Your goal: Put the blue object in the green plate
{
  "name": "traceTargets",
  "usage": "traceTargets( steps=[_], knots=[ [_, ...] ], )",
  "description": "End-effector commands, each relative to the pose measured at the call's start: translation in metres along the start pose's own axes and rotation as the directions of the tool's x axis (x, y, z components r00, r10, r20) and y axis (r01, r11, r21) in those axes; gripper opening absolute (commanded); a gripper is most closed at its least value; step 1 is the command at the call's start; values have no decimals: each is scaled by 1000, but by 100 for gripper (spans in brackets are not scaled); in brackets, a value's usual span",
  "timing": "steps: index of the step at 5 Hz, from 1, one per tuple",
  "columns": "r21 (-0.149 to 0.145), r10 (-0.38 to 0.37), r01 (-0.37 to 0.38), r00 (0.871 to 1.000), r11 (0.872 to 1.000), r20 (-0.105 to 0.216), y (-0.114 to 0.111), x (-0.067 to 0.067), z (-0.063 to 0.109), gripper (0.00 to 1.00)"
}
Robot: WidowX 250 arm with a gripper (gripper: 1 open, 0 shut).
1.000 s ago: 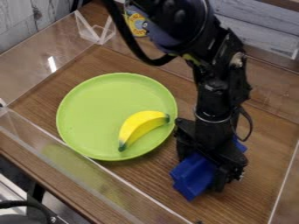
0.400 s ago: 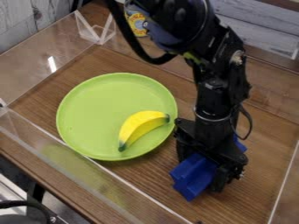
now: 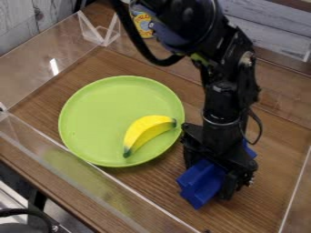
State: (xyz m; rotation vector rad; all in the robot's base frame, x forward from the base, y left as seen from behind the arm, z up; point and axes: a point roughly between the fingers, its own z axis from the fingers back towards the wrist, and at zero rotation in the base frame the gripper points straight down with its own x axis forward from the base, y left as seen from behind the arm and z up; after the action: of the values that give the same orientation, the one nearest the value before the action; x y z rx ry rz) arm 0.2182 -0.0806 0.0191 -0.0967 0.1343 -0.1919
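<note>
The green plate (image 3: 104, 114) lies on the wooden table at centre left, with a yellow banana (image 3: 145, 133) on its right part. The blue object (image 3: 197, 186) sits just off the plate's right rim, near the front. A small part of it also shows behind the black arm. My gripper (image 3: 219, 175) points straight down over the blue object, and its black fingers (image 3: 234, 173) press against the object's sides. The object's middle is hidden by the gripper. It rests low at table level, beside the plate and not in it.
Clear plastic walls (image 3: 31, 146) ring the table, with the front edge close below the blue object. A clear stand (image 3: 101, 32) sits at the back left. The black arm (image 3: 225, 73) rises up and to the left from the gripper.
</note>
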Motion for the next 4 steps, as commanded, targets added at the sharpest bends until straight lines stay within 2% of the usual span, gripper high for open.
traceTargets(
  steps=[1,2,4],
  knots=[
    [-3,11,-11,1000,1000,-2,3,0,1,100],
    [-3,14,-14,1000,1000,-6,4,0,1,0],
    [-5,21,-21,1000,1000,-14,6,0,1,0]
  ],
)
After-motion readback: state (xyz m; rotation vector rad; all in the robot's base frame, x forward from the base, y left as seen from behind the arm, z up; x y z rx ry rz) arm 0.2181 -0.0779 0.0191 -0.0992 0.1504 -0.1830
